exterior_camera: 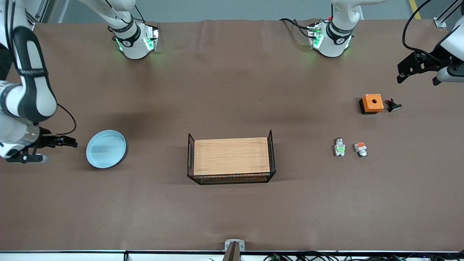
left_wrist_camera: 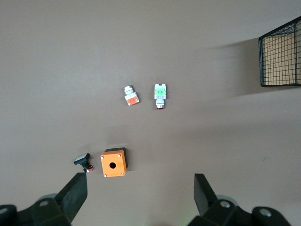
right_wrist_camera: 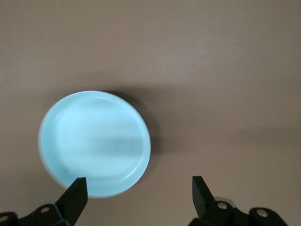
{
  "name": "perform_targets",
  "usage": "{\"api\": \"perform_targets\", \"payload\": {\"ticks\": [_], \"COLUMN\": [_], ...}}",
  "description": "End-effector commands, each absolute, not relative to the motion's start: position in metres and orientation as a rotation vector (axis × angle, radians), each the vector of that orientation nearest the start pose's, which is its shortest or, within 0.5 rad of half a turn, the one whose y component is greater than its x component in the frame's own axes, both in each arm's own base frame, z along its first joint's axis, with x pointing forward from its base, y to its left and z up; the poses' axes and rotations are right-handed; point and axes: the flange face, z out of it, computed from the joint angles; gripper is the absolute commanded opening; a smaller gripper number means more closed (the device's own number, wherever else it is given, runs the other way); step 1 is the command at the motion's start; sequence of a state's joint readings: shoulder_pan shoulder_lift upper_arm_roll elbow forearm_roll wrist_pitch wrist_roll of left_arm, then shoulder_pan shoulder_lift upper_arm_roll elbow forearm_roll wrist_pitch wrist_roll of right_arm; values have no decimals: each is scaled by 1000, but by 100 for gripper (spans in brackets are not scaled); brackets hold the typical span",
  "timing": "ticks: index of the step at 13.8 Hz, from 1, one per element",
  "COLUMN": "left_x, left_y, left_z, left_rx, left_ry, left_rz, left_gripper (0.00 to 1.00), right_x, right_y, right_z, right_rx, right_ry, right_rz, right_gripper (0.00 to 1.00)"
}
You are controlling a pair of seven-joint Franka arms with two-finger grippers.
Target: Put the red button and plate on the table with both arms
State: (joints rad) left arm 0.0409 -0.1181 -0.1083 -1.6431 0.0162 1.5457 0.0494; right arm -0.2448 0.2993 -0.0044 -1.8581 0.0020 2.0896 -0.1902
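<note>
Two arms: both white jointed arms hang above the ends of the wide brown-sheeted counter (exterior_camera: 232, 210), neither holding anything.
Left pincer: the black two-finger left pincer (exterior_camera: 411, 69) is up in the air over the left arm's end of the counter, its fingers (left_wrist_camera: 75, 194) spread wide and empty in the left wrist view.
Right pincer: the black right pincer (exterior_camera: 67, 141) hovers beside the plate at the right arm's end, its fingers (right_wrist_camera: 76, 195) parted and gripping nothing.
Plate: the round, shallow pale blue plate (exterior_camera: 106, 149) with a raised rim lies flat on the counter, with nothing in it.
Red button: the tiny white-grey push-button unit with a bright green block (exterior_camera: 339, 146) lies on the counter toward the left arm's end, its dark round cap pointing away from the front camera.
Neighbour: a similar small unit with an orange-red block (exterior_camera: 360, 148) lies just beside it, apart from it.
Orange box: a small orange box with a round hole in its top (exterior_camera: 372, 103) sits farther from the front camera than the two units; a small black switch part (exterior_camera: 393, 106) lies close beside it.
Tray: a small wooden tray with black wire-mesh ends (exterior_camera: 231, 156) stands at mid-counter, its board bare.
</note>
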Motion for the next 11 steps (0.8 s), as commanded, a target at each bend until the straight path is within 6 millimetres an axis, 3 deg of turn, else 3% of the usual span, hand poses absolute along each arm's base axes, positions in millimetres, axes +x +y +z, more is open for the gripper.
{"api": "perform_targets", "payload": {"ticks": [1,5,8,11], "left_x": [504,501,499,497], "left_y": [-42,-58,-52,-52], "left_z": [650,647,648,648], "left_rx": [-3095,-3105,-3108,-3121], "left_ry": [218,243,224,224], "left_rz": [-11,29,44,59], "left_gripper": [100,100,100,100], "right_x": [583,579,579,575], "right_y": [-124,-73,-39,-27], "right_z": [415,498,567,617], "right_rx": [-3106,-3100,-3104,-3108], "right_ry": [252,373,405,372], "right_rz": [111,165,179,129], "right_gripper": [99,99,99,99]}}
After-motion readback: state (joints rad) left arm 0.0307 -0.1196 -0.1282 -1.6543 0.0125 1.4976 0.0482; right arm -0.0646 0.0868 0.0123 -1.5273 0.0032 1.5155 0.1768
